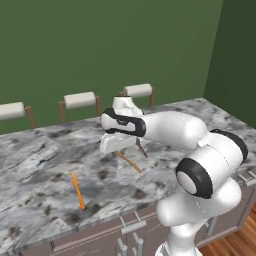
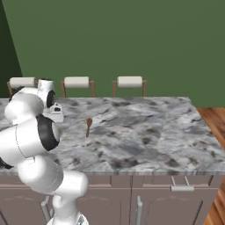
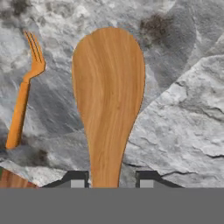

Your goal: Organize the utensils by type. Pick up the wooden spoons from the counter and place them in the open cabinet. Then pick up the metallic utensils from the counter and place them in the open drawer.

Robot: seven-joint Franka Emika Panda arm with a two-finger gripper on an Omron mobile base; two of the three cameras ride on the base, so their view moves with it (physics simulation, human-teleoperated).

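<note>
Presently the pincer (image 3: 111,180) is closed on the handle of a wooden spoon (image 3: 108,100): in the hand view the two dark finger tips (image 3: 75,178) stand on either side of the narrow neck, and the broad bowl of the spoon reaches up the picture above the marbled surface (image 3: 183,131). Whether the spoon is clear of the stone or resting on it cannot be told from that view.

In the left base view the white arm bends over the middle of the surface (image 1: 40,165), the hand pointing down, with a thin brown handle (image 1: 129,162) slanting out below it toward the near edge. A second, darker brown piece lies just beside it under the hand; what it is cannot be made out.

An orange fork (image 3: 24,89) lies flat on the stone, apart from the spoon, tines pointing away from the front edge; the left base view shows it (image 1: 77,190) near the front edge, to the left of the arm.

In the right base view another wooden spoon (image 2: 88,126) shows on the surface just right of the arm.

Three stools (image 2: 129,82) with white seats stand beyond the far edge, against a green wall (image 2: 132,39). Grey-brown cabinet fronts (image 2: 176,197) with silver handles run below the surface.
</note>
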